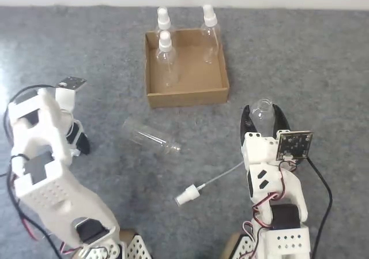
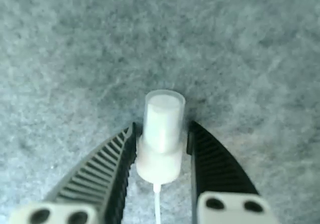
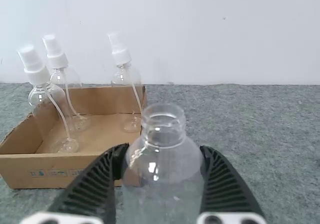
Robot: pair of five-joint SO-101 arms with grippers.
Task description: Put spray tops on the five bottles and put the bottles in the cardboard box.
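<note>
Grey felt-like tabletop point(image 1: 311, 57) is backed by a plain white wall point(image 3: 225, 29). A spray top point(image 2: 162, 112) is being closed on by the left claw point(image 2: 161, 129), while an uncapped bottle point(image 3: 162, 139) is held upright in the right claw point(image 3: 162, 153) near the cardboard box point(image 1: 187, 96), where three capped bottles point(image 1: 166, 57) are stood.

3 capped bottles point(image 1: 166, 60), clear with white sprayers, are standing upright in the open cardboard box point(image 1: 187, 98). An uncapped bottle point(image 1: 262, 110) is standing upright, clamped in the right gripper point(image 3: 160, 168). A 5th bottle point(image 1: 151, 136) is lying on its side before the box, a loose spray top point(image 1: 188, 196) lying nearby. The left gripper point(image 2: 160, 141) is closing on another spray top point(image 2: 162, 126).
</note>
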